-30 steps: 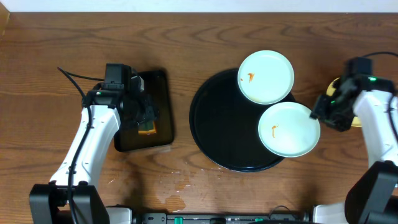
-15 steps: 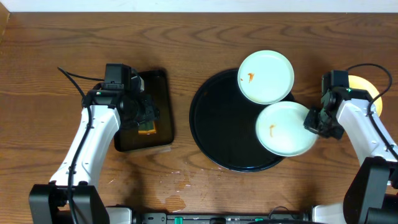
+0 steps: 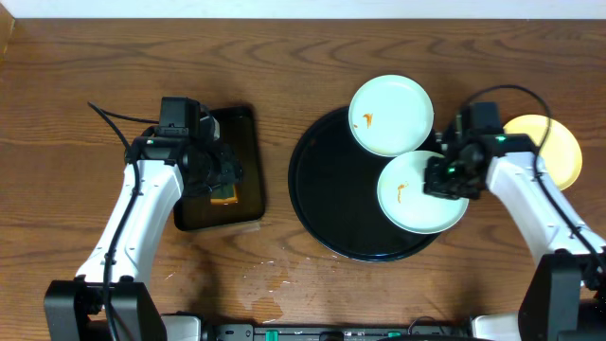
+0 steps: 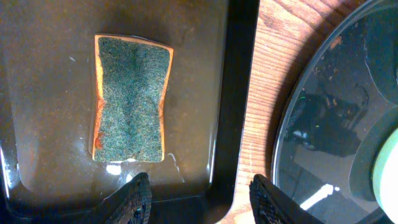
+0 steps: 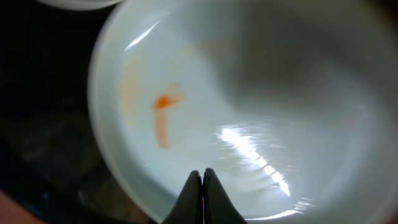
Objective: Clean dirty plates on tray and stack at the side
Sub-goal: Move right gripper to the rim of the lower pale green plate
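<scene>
— where's the right claw (image 5: 202,186)?
— clenched on nothing, tips over the orange-smeared mint plate (image 5: 249,93) on the round black tray (image 3: 327,189).
— and the left claw (image 4: 202,199)?
— released, above the sponge (image 4: 130,106) in the rectangular tray (image 4: 199,74). the yellow plate (image 3: 554,152) lies on the worktop (image 3: 284,57).

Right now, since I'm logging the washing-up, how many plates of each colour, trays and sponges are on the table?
Mint-white plates: 2
Yellow plate: 1
Round black tray: 1
Rectangular black tray: 1
Sponge: 1
Total: 6
</scene>
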`<action>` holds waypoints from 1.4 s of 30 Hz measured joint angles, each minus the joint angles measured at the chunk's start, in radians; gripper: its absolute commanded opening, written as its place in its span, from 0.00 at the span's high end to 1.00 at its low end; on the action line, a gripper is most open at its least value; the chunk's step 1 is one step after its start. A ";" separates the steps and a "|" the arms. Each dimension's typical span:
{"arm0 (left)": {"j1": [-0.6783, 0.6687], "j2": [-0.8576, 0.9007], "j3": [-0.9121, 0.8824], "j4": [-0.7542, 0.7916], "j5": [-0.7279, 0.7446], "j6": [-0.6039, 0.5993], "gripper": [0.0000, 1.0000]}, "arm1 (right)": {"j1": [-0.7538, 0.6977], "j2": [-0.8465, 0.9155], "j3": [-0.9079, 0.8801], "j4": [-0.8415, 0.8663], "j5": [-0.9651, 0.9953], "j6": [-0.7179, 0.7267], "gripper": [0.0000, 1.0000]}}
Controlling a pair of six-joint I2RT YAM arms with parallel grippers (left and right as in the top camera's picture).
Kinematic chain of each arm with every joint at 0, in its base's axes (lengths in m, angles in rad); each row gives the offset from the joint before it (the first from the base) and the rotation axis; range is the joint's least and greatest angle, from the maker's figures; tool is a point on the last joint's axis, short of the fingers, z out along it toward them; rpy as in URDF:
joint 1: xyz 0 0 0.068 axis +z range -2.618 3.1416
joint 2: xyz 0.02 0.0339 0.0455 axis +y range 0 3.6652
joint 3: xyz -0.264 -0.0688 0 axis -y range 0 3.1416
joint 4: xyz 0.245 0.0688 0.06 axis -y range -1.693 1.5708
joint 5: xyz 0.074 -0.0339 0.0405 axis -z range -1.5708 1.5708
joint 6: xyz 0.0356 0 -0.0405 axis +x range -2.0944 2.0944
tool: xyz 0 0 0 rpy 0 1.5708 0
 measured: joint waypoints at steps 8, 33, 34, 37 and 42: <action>0.000 0.000 0.000 -0.002 0.000 0.000 0.47 | 0.041 0.000 0.000 0.004 0.208 0.059 0.54; 0.000 0.000 0.000 -0.001 0.000 0.000 0.47 | -0.061 -0.050 -0.106 0.017 0.098 0.032 0.99; 0.000 0.000 0.000 -0.001 0.000 0.000 0.47 | -0.042 -0.059 -0.106 0.016 0.086 0.022 0.99; 0.000 0.000 0.000 -0.001 0.000 0.000 0.47 | 0.022 -0.068 -0.106 0.033 0.058 -0.001 0.99; 0.000 0.000 0.000 -0.001 0.000 0.000 0.47 | 0.103 -0.066 -0.108 0.146 0.042 -0.001 0.99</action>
